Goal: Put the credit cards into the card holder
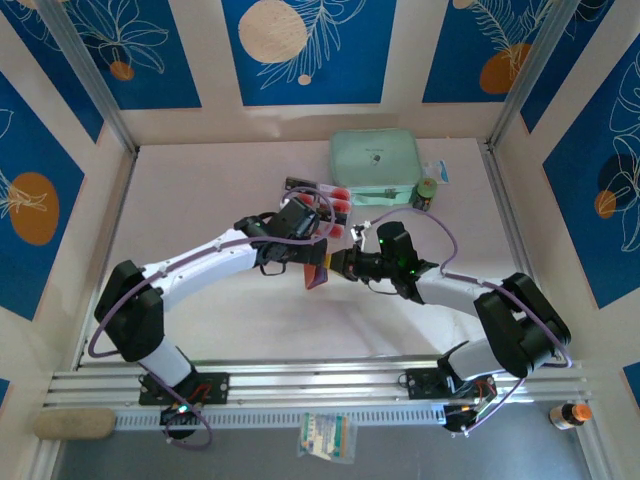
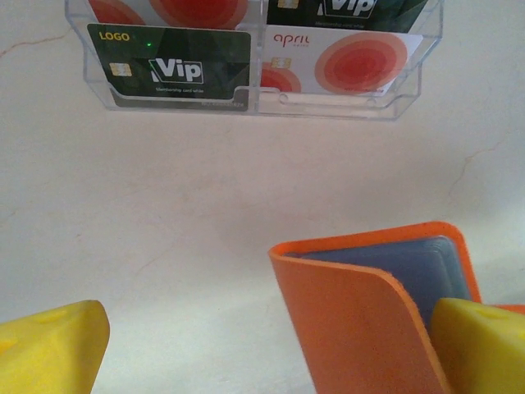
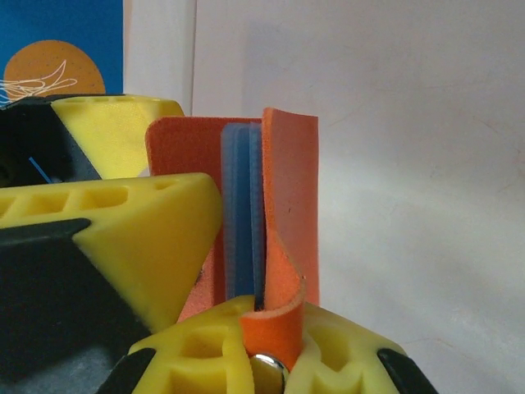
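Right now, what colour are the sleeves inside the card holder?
Blue sleeves inside the orange card holder; right wrist view shows them best.

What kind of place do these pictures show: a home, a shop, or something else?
Probably a robot test booth in a lab: left arm and right arm bolted to an aluminium rail, a white table, and blue printed wall panels.

The card holder [image 1: 318, 270] is near mid-table, one edge pinched in the right gripper [image 3: 271, 353], which reaches in from the right. It sits between the spread fingers of the left gripper [image 2: 267, 345], just beside one finger. Behind them lies the tray [image 2: 328, 111], credit cards [image 2: 361, 61] inside it. A case [image 1: 375, 165] lies farther back, to the right.
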Available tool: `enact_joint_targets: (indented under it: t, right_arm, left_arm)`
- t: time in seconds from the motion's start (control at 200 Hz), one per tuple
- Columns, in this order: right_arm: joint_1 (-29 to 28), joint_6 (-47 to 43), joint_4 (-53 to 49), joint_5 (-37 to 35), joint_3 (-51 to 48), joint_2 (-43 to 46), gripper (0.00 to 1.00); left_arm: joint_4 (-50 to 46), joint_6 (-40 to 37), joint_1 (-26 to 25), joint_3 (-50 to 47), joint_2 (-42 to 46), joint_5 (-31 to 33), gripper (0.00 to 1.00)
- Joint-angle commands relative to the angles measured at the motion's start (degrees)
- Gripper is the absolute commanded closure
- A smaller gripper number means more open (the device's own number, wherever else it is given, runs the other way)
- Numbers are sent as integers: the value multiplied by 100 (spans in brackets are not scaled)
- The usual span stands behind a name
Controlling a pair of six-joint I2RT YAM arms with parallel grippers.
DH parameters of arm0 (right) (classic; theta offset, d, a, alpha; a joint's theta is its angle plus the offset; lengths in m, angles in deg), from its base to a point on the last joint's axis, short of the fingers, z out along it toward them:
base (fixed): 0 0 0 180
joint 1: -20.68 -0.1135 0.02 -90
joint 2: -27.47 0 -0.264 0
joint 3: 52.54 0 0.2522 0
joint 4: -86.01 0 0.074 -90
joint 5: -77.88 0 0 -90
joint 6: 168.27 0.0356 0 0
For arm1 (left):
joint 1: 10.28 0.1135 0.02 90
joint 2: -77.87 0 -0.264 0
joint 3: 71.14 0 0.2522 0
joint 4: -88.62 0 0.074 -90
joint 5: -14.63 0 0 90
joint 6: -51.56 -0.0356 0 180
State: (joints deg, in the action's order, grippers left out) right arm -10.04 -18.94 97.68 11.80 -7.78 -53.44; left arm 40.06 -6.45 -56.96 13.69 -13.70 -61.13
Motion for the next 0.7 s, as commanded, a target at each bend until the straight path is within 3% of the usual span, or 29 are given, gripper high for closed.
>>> enact_joint_targets:
  t: [0.0, 0.285, 0.695]
  right_arm:
    - [62, -88, -10, -66, -34, 30, 100]
    - [128, -108, -77, -297, -263, 48, 100]
    - [-51, 40, 138, -788, -650, -9, 100]
  left_arm:
    - [-216, -195, -23, -123, 176, 235, 0]
    - [-356, -391, -8, -440, 392, 552, 0]
    - [-181, -351, -11, -967, 7, 676, 0]
